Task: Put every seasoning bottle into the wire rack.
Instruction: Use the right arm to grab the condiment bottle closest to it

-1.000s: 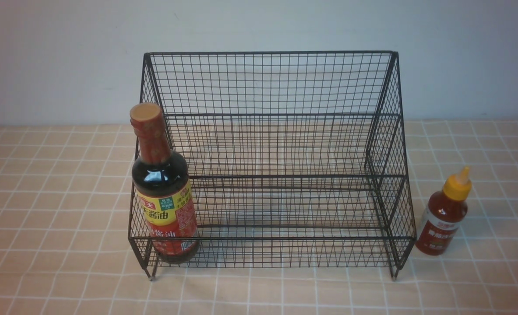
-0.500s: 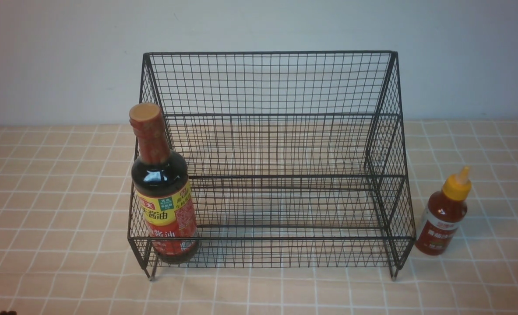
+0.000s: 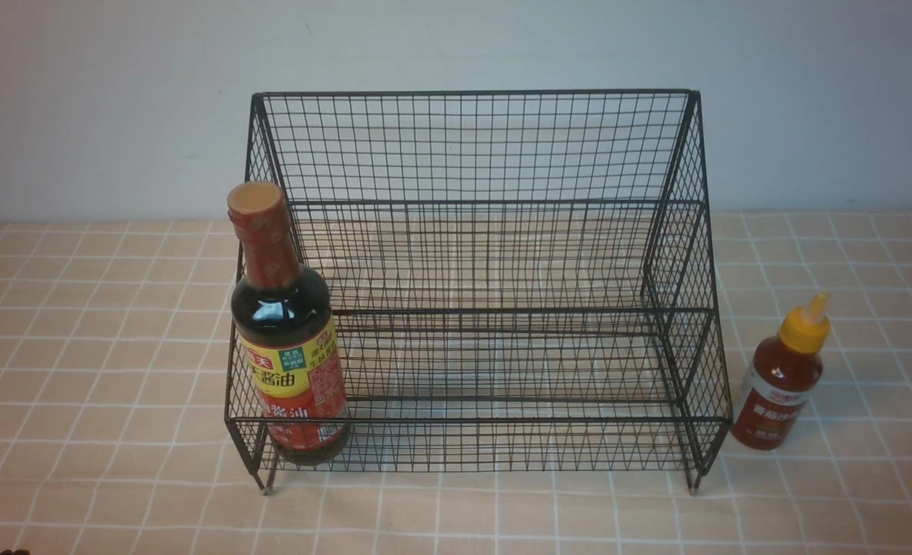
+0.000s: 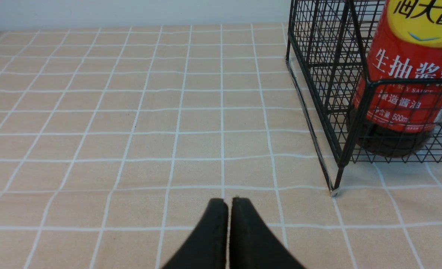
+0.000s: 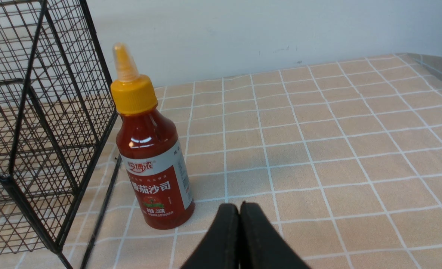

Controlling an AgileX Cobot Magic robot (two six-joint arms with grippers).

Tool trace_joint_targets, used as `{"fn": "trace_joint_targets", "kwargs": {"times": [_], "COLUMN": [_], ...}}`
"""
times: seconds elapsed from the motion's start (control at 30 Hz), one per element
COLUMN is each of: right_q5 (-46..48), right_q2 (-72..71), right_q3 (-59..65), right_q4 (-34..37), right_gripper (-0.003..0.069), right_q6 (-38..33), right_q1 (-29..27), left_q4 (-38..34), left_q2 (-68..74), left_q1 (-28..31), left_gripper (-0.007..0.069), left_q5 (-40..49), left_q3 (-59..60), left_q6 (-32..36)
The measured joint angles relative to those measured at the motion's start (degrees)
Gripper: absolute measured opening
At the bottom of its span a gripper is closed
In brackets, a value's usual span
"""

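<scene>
Nearest me, both arms sit low, short of the wire rack (image 3: 471, 146). The left gripper (image 4: 227, 203) lies off the rack's left front foot, its fingers pressed together on nothing. The right gripper (image 5: 239, 207) lies off the rack's right side, likewise pinched together and empty. A little further on, the small red sauce bottle (image 3: 783, 378) stands upright on the checked tablecloth (image 3: 101, 324), just beside the rack's right wall and outside it. The tall soy-sauce bottle (image 3: 290, 339) stands upright inside the rack, in the left front corner of its lowest tier. I'd judge one bottle is done and the red one is the step in hand. The right gripper would need to spread its fingers, close round the bottle's body, lift it over the low front rail and set it on a tier
</scene>
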Motion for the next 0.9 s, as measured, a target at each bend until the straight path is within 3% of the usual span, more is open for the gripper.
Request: {"fn": "trace_joint_targets", "kwargs": {"times": [0.57,0.77,0.9], "right_q5": [-1.6,-20.1,-23.1], "right_q2": [0.0,0.0,0.0], "right_q3": [0.2,0.7,0.7], "right_q4": [0.6,5.9,5.3], "right_gripper": [-0.0015,-0.0015,-0.0015], "right_q6": [0.2,2.4,2.1], "right_q1": [0.0,0.0,0.0], "left_q4": [0.0,0.0,0.0], "left_q2": [0.0,0.0,0.0], "left_q1": [0.0,0.0,0.0], "left_gripper": [-0.0007,-0.0007,-0.0007], "left_q5": [0.0,0.0,0.0], "left_q3": [0.0,0.0,0.0], "left_q6": [0.0,0.0,0.0]}}
